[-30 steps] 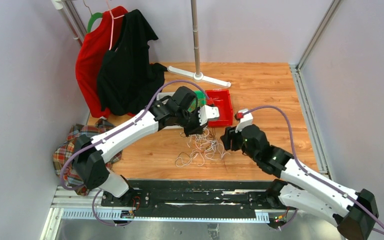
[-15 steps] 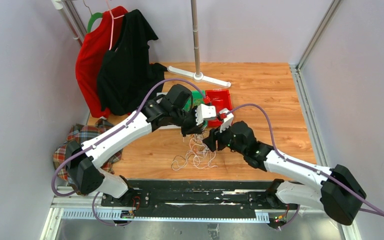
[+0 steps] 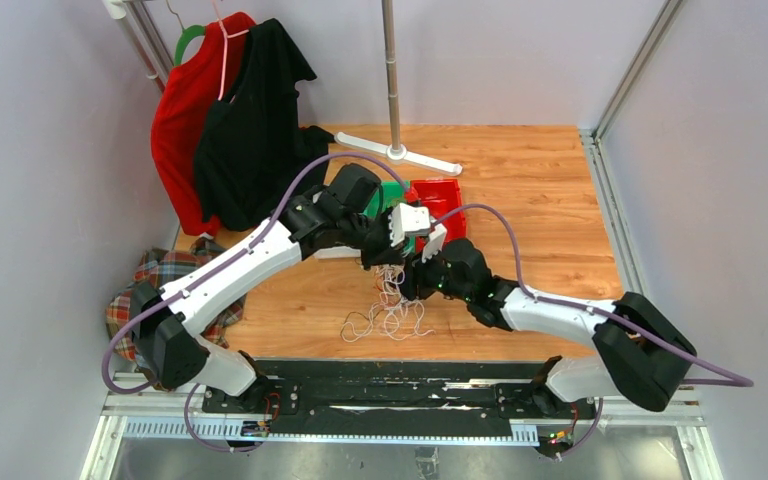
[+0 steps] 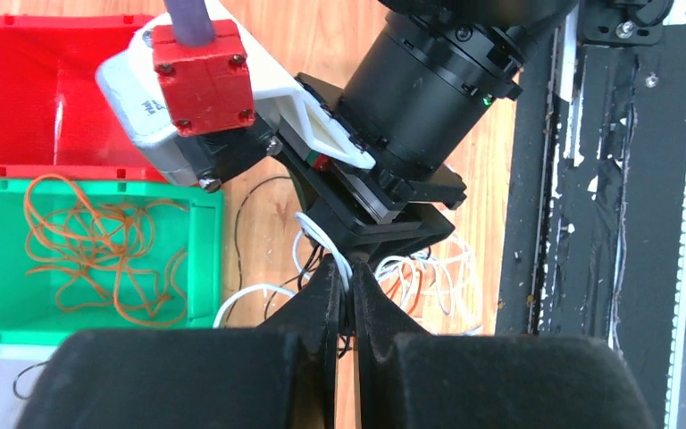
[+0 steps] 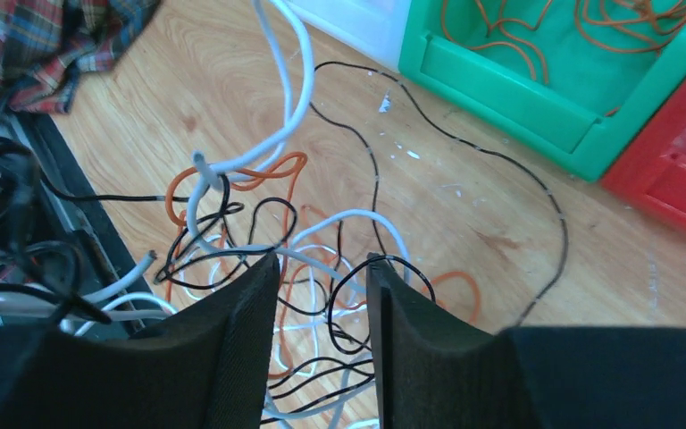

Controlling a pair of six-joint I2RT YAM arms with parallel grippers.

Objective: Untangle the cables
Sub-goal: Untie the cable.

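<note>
the cables (image 3: 392, 308) lie tangled on the wooden table (image 3: 540, 190), near its front rail (image 3: 380, 385), with one white strand lifted. the left gripper (image 4: 350, 290) pinches that strand tight. the right gripper (image 5: 322, 268) hangs parted over the heap. a green bin (image 5: 500, 98) sits just behind, and wood runs wide to the right.

The cables (image 3: 392, 312) lay on the table (image 3: 520, 170) near the middle of its near edge. Just behind them sat a row of bins (image 3: 447, 203), with loose strands (image 4: 80, 237) in the middle one. A stand's base (image 3: 400, 152) rested by the far edge. Garments (image 3: 230, 130) hung over the far left corner, and a cloth (image 3: 135, 300) draped off the near left corner.
</note>
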